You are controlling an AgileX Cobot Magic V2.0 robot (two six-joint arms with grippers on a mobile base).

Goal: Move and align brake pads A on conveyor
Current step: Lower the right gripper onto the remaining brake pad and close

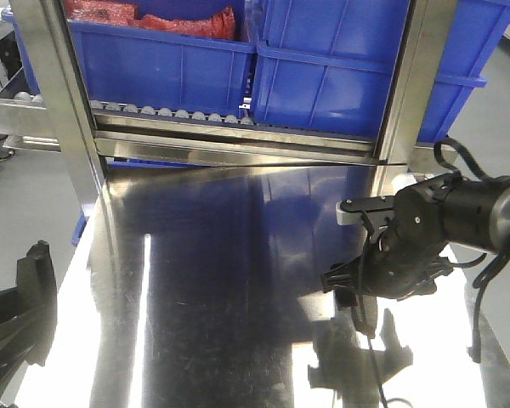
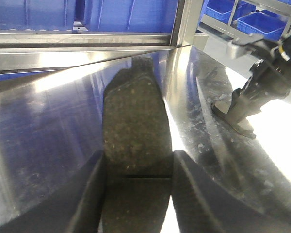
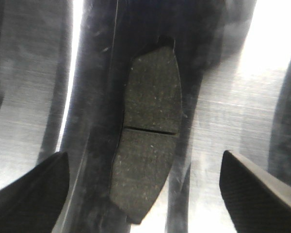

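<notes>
Left gripper (image 2: 138, 167) has its jaws clamped on a brake pad (image 2: 136, 107). The fingers (image 2: 87, 194) press both long edges at the groove. Its friction face is toward the wrist camera and the pad sticks out forward over the shiny steel bench (image 1: 221, 280); cannot tell whether it touches the surface. Right gripper (image 3: 144, 158) has its jaws wide apart, straddling a second brake pad (image 3: 150, 97). That pad lies flat on the bench, friction face up, groove across the middle, clear of both fingers. In the front view the right gripper is at the bench's right side and the left gripper at the lower left edge. Blue bins (image 1: 170, 59) sit on a roller rack (image 1: 178, 115) behind the bench.
</notes>
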